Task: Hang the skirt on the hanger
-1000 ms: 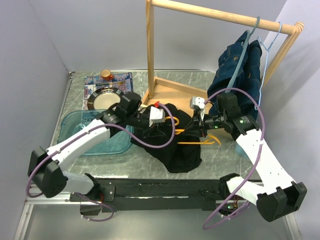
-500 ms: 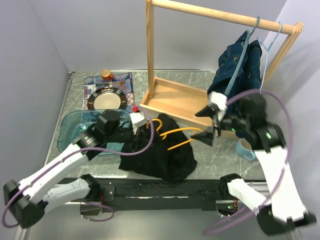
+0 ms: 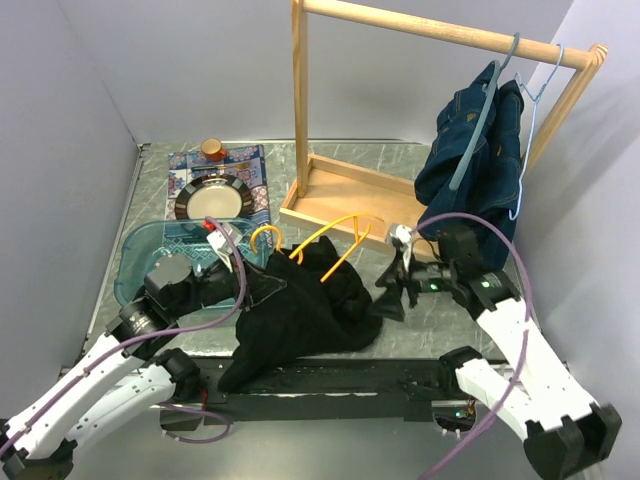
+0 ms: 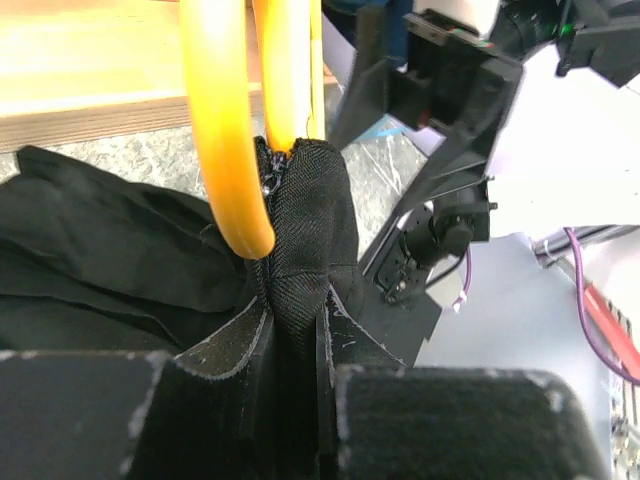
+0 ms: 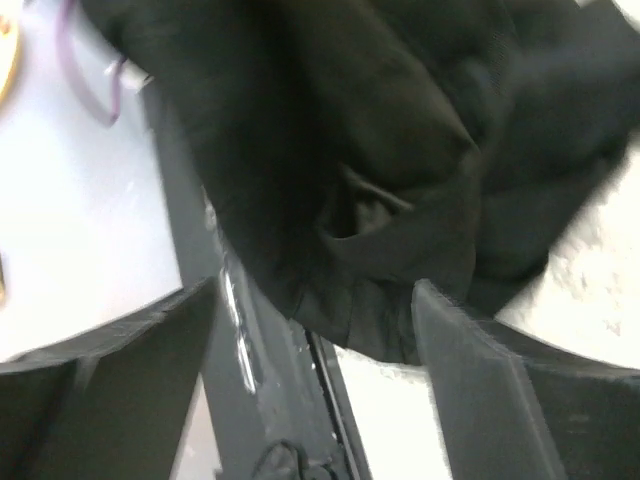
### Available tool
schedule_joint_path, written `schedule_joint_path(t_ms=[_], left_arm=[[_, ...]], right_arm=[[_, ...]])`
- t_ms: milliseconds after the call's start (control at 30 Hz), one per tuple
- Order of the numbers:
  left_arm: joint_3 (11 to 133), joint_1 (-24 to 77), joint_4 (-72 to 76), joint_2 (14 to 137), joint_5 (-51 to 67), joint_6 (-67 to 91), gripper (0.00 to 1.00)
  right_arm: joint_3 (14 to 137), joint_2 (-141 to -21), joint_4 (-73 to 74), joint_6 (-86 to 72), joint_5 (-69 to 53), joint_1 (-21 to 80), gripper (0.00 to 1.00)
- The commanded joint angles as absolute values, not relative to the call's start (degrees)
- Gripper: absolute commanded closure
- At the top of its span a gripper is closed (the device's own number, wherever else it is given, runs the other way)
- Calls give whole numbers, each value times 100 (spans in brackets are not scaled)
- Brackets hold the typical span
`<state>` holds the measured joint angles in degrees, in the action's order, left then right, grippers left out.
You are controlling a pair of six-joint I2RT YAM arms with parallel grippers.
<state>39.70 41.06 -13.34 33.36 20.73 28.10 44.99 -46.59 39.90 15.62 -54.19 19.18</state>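
The black skirt (image 3: 300, 315) lies bunched at the table's near edge, one corner hanging over the black rail. An orange hanger (image 3: 335, 232) pokes up out of its top, its hook to the left. My left gripper (image 3: 248, 283) is shut on a fold of the skirt (image 4: 300, 230) right beside the orange hanger (image 4: 225, 130); its jaws (image 4: 295, 340) pinch the cloth. My right gripper (image 3: 388, 292) stands open at the skirt's right edge. In the right wrist view the skirt (image 5: 350, 150) fills the top, with the gripper (image 5: 312, 290) wide apart around its hem, gripping nothing.
A wooden clothes rack (image 3: 300, 120) stands at the back, its base tray (image 3: 345, 195) just behind the skirt. A denim garment (image 3: 475, 160) hangs on blue hangers at the rack's right end. A teal bin (image 3: 140, 265), a plate (image 3: 210, 198) and a small cup (image 3: 212, 148) sit at the left.
My right gripper opened, let go and dropped to the skirt's right edge. My left arm pulled back toward the near left, dragging skirt and hanger with it.
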Motion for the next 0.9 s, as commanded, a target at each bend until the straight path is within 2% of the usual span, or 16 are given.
schedule_joint_path(t_ms=[0,167,367,467,500,567,733,867], left_arm=[[4157,4104,-695,3392,1793,3182,99],[4210,4104,-598,3428,1837,3208,99],[4298,4113,-624,3340,1916,3085,99],[4385,4104,-843,3235,1820,2945,99],[4412,4104,-905,3200,1732,2866,99],[4456,4104,-1019,3051,1627,2839,99],[4482,4104,-976,2769,1494,2830,99],[4535,4104,-1037,2681,1485,2839,99]], right_arm=[[4421,-5009,2173,-447,-4220,2283,0],[4499,-5510,1741,-1010,-3054,2768,0],[4597,-6108,1503,-1151,-2330,2979,0],[4562,-6179,1476,-1003,-1935,2979,15],[4544,-6161,1546,-976,-1829,2979,25],[4448,-6074,1582,-870,-1846,2979,30],[4263,-5783,1503,-695,-1837,2979,59],[4420,-5783,1582,-624,-1977,2979,79]])
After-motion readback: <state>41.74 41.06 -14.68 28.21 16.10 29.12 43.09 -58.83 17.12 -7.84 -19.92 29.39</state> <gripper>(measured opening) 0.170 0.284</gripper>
